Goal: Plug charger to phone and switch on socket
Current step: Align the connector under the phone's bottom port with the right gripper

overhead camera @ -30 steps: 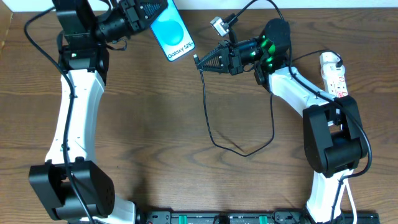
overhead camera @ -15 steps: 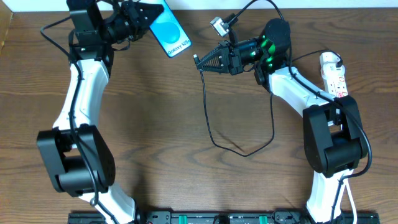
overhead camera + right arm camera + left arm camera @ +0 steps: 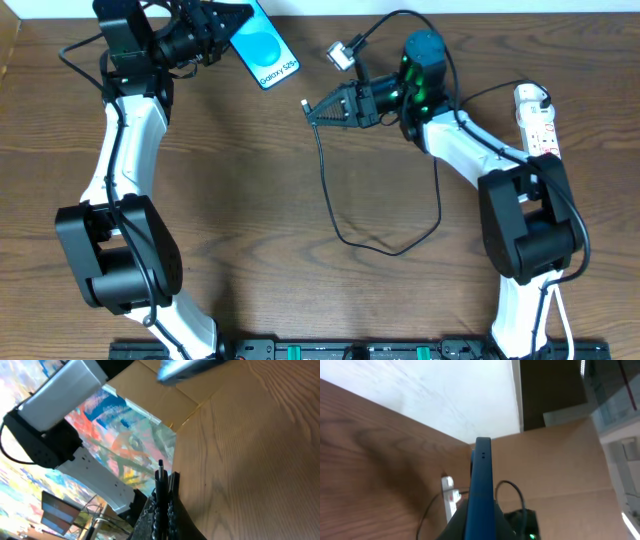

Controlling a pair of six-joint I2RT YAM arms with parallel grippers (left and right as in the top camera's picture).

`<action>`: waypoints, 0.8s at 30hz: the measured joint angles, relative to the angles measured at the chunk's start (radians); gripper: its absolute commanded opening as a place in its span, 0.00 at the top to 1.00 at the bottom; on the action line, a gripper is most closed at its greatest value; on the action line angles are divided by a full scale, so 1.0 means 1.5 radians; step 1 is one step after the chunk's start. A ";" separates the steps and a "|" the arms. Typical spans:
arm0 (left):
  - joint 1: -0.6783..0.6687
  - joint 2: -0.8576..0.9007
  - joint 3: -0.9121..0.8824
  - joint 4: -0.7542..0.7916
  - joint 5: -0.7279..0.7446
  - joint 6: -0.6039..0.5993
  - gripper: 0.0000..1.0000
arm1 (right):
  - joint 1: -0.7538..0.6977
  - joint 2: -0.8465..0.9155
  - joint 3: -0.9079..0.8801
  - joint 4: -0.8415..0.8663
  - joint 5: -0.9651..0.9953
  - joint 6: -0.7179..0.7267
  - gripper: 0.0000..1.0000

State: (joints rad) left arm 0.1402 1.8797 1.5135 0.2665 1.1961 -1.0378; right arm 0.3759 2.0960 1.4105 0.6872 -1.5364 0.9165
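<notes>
Phone (image 3: 262, 52) and charger (image 3: 330, 190) held in closed claws, tip not touching phone

The table (image 3: 250, 200) of dark wood lies under both arms. The left claw (image 3: 238, 18) is closed on one end of the phone and holds it tilted, with the blue screen and black letters facing the overhead camera. The free end of the phone points out in front of this claw, toward the right claw (image 3: 313, 111). In the left wrist view the phone shows only its thin blue edge, standing straight out between the fingers. The socket (image 3: 537, 120), white with red marks, lies far behind the right claw, beside the right arm at the table edge. The right claw is closed tight on the charger near its end. From this claw the black cable runs back over the table, makes a wide loop and goes under the right arm. The small connector tip (image 3: 304, 103) sticks out just in front of the right fingertips, and there is a clear gap between it and the phone
</notes>
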 measured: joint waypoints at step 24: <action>-0.016 0.000 0.000 0.000 0.071 0.032 0.93 | 0.026 0.015 0.000 0.097 0.048 0.114 0.99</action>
State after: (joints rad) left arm 0.1158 1.8797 1.5135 0.2665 1.3033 -0.9905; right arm 0.4152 2.1181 1.4101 0.8333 -1.4639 1.0870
